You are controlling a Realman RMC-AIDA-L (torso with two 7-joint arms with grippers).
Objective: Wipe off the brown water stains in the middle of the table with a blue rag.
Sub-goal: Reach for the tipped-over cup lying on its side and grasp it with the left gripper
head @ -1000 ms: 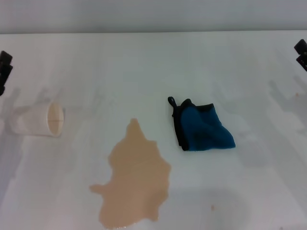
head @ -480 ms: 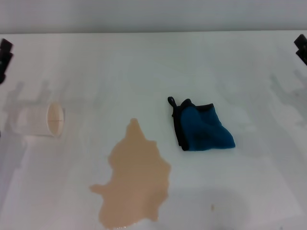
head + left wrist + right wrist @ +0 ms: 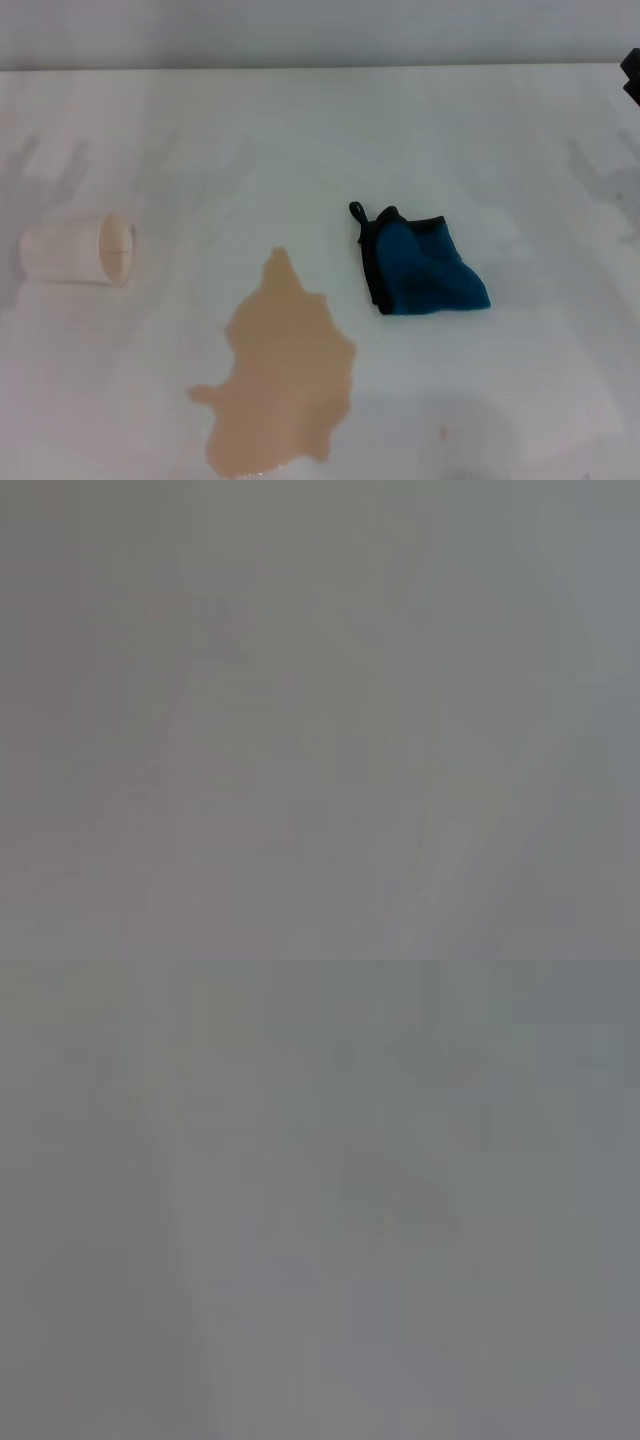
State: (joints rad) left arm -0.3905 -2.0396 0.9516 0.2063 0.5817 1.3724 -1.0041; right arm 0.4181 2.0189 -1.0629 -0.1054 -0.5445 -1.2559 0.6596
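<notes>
Brown water stains (image 3: 285, 375): big lobed tan puddle near the worktop's (image 3: 300, 140) front edge, slightly left of centre. Blue rag (image 3: 425, 265) crumpled just beside it to the right, not touching, black loop at its far-left corner. Cream paper cup (image 3: 75, 250) on its side near the left edge, mouth toward the puddle. Right gripper (image 3: 633, 78) only a dark sliver at far-right edge, jaws: cannot tell. Both wrist views plain grey, nothing readable. No writing seen.

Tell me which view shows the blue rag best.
The head view: the blue rag lies crumpled on the table, wholly visible, to the right of the brown water stains and apart from them. Both wrist views show only featureless grey, with no rag.
</notes>
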